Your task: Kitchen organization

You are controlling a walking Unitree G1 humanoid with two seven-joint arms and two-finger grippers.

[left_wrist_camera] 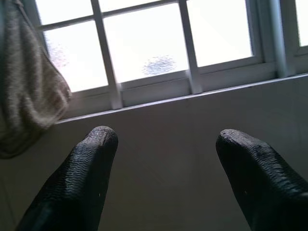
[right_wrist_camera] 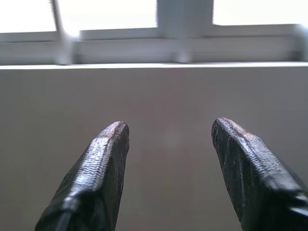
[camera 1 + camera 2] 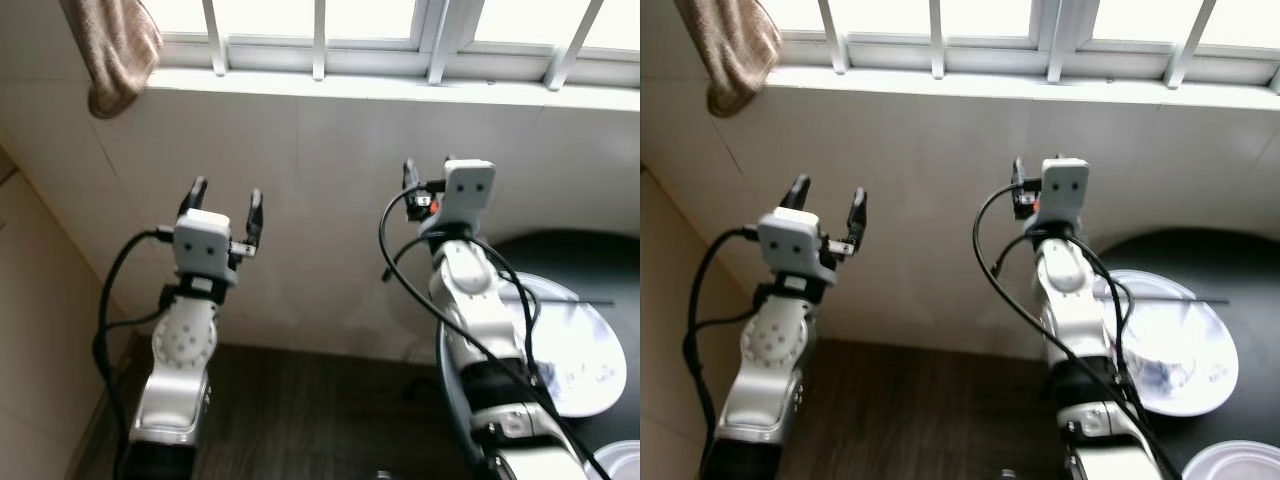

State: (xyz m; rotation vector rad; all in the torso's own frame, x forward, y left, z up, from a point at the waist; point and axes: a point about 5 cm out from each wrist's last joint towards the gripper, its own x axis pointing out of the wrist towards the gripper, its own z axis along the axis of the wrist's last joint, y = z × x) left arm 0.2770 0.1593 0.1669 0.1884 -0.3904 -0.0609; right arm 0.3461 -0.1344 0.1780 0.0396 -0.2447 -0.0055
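We face a pale tiled wall (image 3: 330, 180) under a barred window (image 3: 320, 35) whose white sill runs across the top; bare wall stretches between and around our two arms. A dark wooden floor (image 3: 310, 410) lies below, and a beige panel closes in at far left. A brown towel (image 3: 115, 50), soft and nubbly, hangs from the upper left corner.

Both silver arms are raised toward the wall. Our left gripper (image 3: 227, 205) points up with its ribbed black fingers (image 1: 91, 163) spread wide and empty. Our right gripper (image 2: 168, 144) also points at the wall, its fingers parted with nothing between them.

At lower right, on a round black surface (image 3: 1210, 255), sits a white plate (image 3: 1210, 370) with blue marks, a thin dark stick (image 3: 1180, 298) laid across it, beside our right arm. Another white rim (image 3: 1240, 465) peeks in below.
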